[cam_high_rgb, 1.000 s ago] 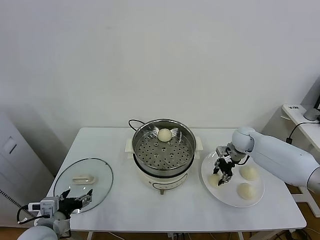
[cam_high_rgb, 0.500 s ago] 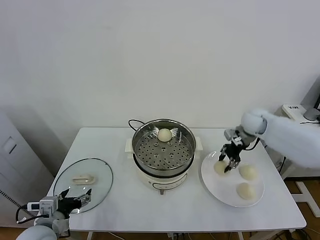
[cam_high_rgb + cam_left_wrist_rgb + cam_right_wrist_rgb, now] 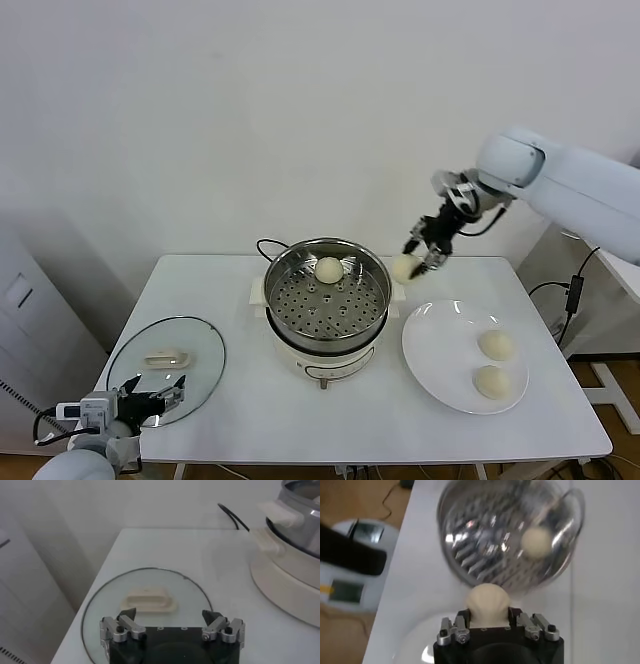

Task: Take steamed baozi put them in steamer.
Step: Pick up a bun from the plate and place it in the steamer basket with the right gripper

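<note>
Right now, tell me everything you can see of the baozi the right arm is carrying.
The carried baozi is a smooth, round, cream-white dough bun, unmarked and whole. The right gripper has its jaws shut on it, pinching it from both sides. It hangs in the air, touching nothing else, beside the right rim of the steamer and above the gap between steamer and plate. The right wrist view shows its dome poking out past the jaws toward the perforated tray.
</note>
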Controlling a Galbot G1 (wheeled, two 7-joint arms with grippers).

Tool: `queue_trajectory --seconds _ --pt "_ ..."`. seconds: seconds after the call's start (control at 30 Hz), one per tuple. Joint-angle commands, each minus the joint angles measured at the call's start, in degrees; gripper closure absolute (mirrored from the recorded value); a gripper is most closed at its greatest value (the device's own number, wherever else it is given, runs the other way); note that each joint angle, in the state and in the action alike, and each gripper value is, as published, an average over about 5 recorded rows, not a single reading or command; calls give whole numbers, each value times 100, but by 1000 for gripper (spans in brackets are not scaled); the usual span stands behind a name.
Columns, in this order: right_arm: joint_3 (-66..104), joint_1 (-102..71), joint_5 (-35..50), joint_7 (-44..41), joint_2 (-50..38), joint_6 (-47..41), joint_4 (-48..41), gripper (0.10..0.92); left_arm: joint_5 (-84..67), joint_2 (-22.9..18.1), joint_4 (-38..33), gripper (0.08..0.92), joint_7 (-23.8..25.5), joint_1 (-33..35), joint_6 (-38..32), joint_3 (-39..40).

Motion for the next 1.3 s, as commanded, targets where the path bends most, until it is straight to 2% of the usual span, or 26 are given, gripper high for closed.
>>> queue_trajectory --seconds 0.03,0.3,0.6,1.3 --pt "-40 2 1030 863 1149 -490 -126 533 -15 13 -3 177 11 -8 -7 16" --pt "52 -821 656 1152 1854 -535 -665 531 -17 21 -7 177 -1 -54 14 60" --pt "116 -1341 337 1370 2264 -601 -1136 533 -43 30 -4 177 4 -60 6 45" --pt "257 -1999 -104 1669 2403 -716 -1517 531 -52 15 31 177 5 -57 -4 28"
